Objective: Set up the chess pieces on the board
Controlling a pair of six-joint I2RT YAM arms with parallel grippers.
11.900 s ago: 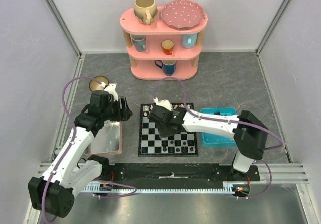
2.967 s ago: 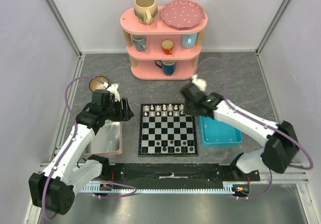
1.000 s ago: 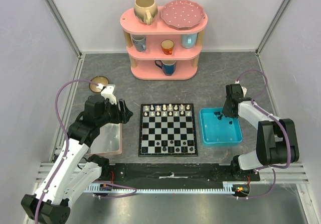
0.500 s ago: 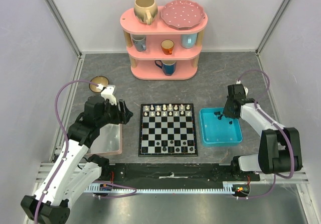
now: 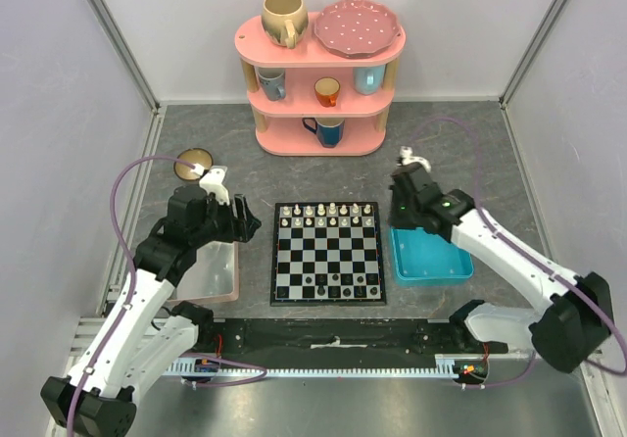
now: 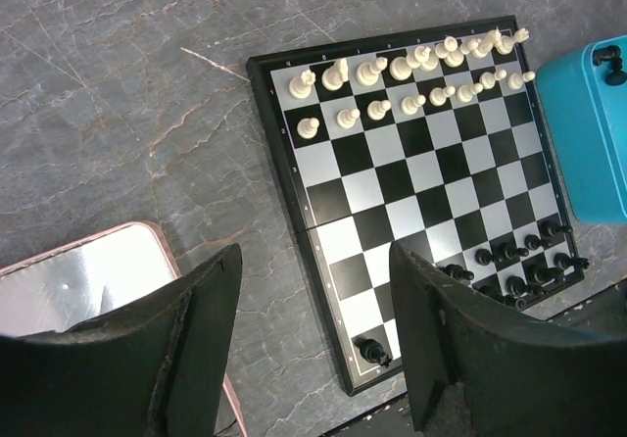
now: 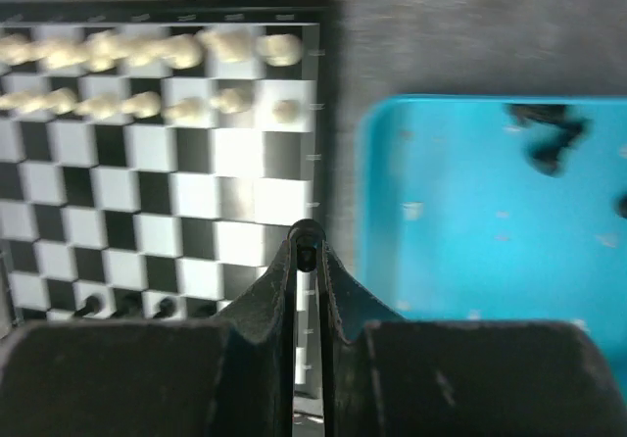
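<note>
Top external view, from the left: the left gripper (image 5: 242, 219) is held above the gap between the pink tray (image 5: 208, 278) and the board (image 5: 328, 257). Its jaws are spread wide with nothing between them, as the left wrist view confirms. On the board, the white pieces (image 5: 328, 213) are ranged in the two far rows. Some black pieces (image 5: 338, 282) are stood in the near rows, with gaps among them. At the board's right edge, toward its far end, the right gripper (image 7: 307, 251) is seen nearly closed. A small dark piece (image 7: 307, 231) appears to be pinched at its tips; its long axis cannot be made out. The unfilled near squares lie to the left of this gripper and closer to the arms' bases, so the right arm is judged the better placed. A few black pieces are seen in the blue tray (image 5: 431, 261) at the right. Small marks are printed along the board's border — none can be read.
</note>
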